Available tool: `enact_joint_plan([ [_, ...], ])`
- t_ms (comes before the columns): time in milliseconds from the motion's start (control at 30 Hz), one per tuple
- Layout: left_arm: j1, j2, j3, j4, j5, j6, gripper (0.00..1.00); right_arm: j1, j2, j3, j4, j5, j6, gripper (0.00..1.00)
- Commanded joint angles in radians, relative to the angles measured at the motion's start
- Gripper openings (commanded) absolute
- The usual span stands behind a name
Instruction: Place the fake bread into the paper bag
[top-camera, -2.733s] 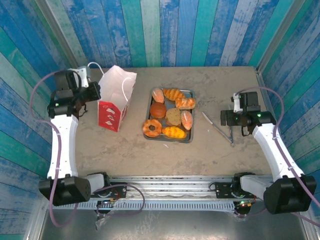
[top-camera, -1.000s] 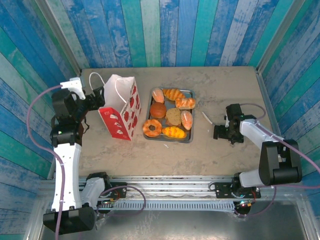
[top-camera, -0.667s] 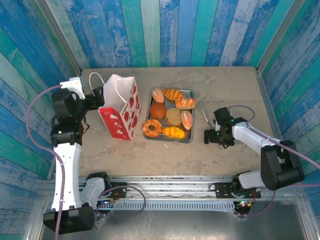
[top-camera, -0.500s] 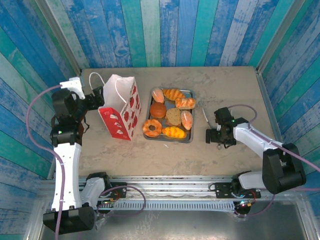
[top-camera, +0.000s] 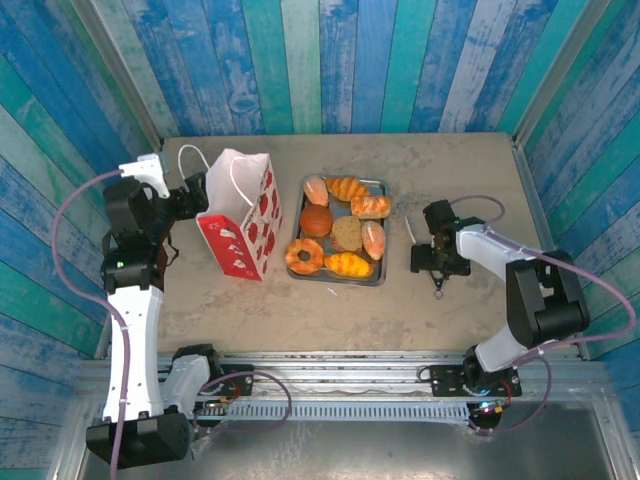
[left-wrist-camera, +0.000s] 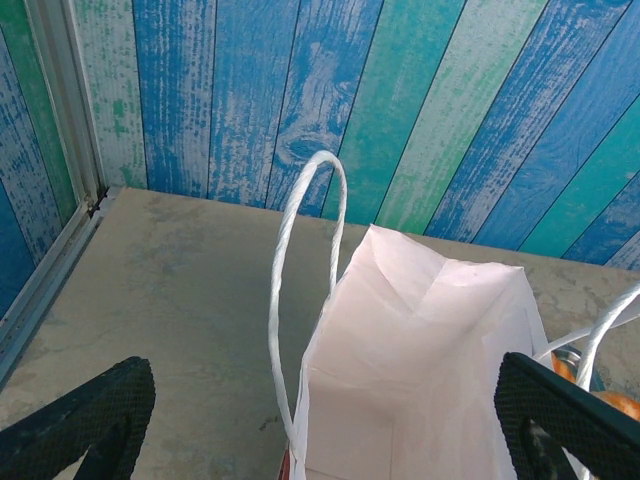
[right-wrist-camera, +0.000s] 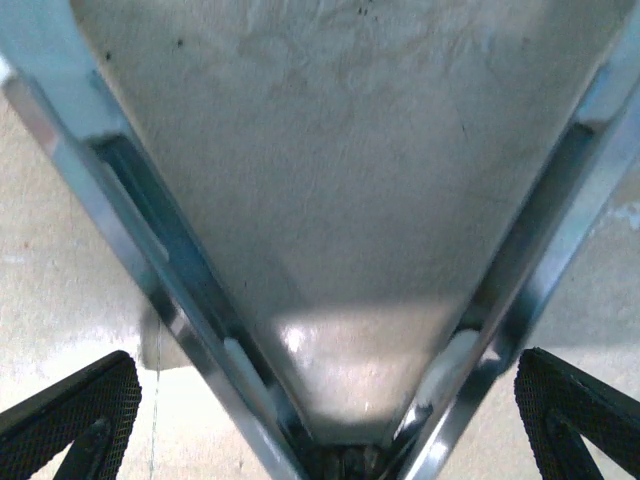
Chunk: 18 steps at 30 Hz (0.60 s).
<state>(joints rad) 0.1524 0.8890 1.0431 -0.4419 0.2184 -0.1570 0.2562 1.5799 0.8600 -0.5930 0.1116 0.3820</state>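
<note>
**Paper bag** (top-camera: 240, 215): stands upright near the worktop's left edge with its mouth open. In your left wrist view the inside is bare white paper, with nothing in it.

**Metal tray** (top-camera: 338, 281): sits mid-worktop, just right of the bag. It holds all the fake bread (top-camera: 347, 234), eight pieces, with the ring donut (top-camera: 304, 255) at the tray's near-left corner.

**Left gripper** (top-camera: 195, 195): at the bag's left side. Its fingers (left-wrist-camera: 80, 420) are spread wide with the bag's mouth between them, gripping nothing.

**Right gripper** (top-camera: 428, 262): right of the tray, over the metal tongs (right-wrist-camera: 150, 270). It is spread wide with both tong arms between its fingers, unclamped.
</note>
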Motion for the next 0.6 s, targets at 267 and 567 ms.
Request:
enact_joint_plan([
  [267, 0.001, -0.007, -0.012, 0.013, -0.013, 0.014, 0.92, -0.028, 0.106, 0.047, 0.012, -0.011, 0.024, 0.98],
  [567, 0.001, -0.011, -0.011, 0.012, -0.024, 0.012, 0.93, -0.028, 0.052, 0.009, 0.014, -0.01, 0.034, 0.73],
])
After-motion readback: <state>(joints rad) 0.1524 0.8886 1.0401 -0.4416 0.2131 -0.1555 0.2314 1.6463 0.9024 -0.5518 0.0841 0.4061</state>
